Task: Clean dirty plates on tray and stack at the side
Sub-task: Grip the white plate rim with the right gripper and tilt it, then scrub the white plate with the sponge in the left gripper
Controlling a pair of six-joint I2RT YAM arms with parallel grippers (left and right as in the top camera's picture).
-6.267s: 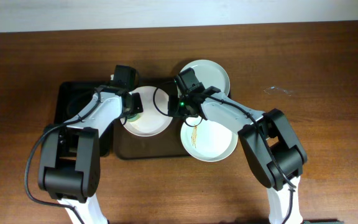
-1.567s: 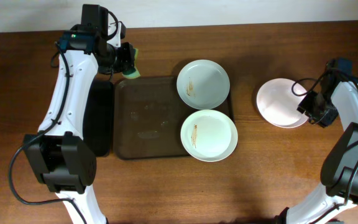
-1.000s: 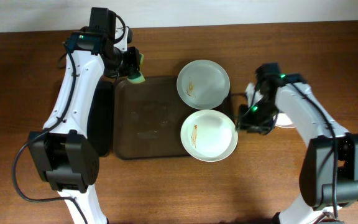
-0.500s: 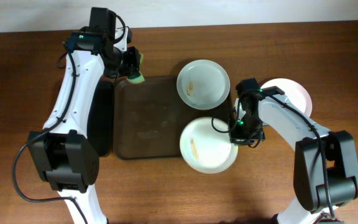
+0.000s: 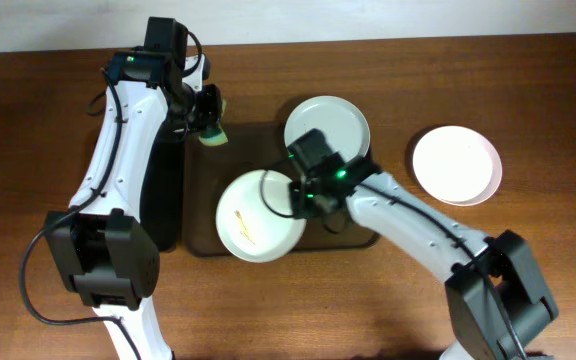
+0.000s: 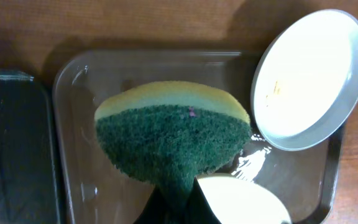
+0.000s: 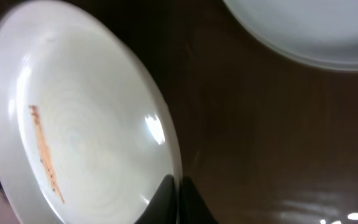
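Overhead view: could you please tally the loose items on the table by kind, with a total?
White plates: 3 (smeared plate, far plate, clean plate)
Trays: 2 (brown tray, black tray)
Sponges: 1 (sponge)
Total: 6

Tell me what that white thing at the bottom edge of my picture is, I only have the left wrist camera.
Observer: A plate with a yellowish-brown streak, lying over the near-left part of the tray.
Operator: Is anything holding it?
Observer: Yes, the right gripper pinches its rim on the right side.
Operator: And the third plate?
Observer: It sits on the table right of the tray, with no smear I can see.
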